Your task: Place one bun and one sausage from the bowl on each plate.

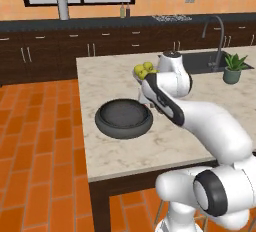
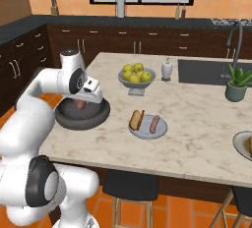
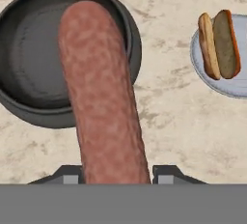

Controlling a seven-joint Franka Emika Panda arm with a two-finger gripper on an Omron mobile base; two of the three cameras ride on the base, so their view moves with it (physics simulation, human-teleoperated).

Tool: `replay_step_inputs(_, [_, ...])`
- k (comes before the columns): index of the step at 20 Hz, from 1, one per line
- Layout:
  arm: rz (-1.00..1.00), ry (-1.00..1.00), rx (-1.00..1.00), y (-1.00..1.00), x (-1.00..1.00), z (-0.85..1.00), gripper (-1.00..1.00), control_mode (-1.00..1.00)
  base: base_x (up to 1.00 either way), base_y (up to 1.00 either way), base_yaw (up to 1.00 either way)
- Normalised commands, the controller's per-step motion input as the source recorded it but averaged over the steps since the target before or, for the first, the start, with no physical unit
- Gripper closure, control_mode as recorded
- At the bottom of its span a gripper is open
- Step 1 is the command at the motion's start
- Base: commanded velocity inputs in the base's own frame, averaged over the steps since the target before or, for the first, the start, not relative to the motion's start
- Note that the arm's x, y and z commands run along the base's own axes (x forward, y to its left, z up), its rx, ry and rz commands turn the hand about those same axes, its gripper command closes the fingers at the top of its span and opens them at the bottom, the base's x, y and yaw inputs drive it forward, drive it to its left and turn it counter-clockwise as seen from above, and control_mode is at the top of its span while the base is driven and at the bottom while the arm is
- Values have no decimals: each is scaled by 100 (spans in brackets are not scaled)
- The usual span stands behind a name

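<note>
gripper clamped on a pinkish-red sausage, one dark fingertip showing on each side of it at the bottom of the hand view; held above the dark bowl, seen in the right base view as a small pink end under the hand. in the left base view, hidden behind the forearm, with the bowl in plain sight. near plate on the marble counter, carrying a split bun and a second sausage side by side. another plate cut off by the right edge, something brown on it, too little visible to name. pedestal bowl of yellow-green apples behind, small white bottle beside it, potted plant by the sink. orange tile floor, dark cabinets, orange walls, stools tucked under the counter edge.
</note>
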Motion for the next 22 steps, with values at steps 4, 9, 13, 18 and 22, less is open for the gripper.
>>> replay_step_inputs(4, [0,0,-1,-59,-93,62,100,-100,0,0,0])
replay_step_inputs(9, [-1,0,-1,-14,-100,33,100,-100,0,0,0])
replay_step_inputs(13, [1,0,-1,-8,-99,17,100,-100,0,0,0])
replay_step_inputs(18, [-2,0,0,-19,-50,14,100,-100,0,0,0])
replay_step_inputs(22, [0,0,0,0,0,0,100,100,-75,-52,-4])
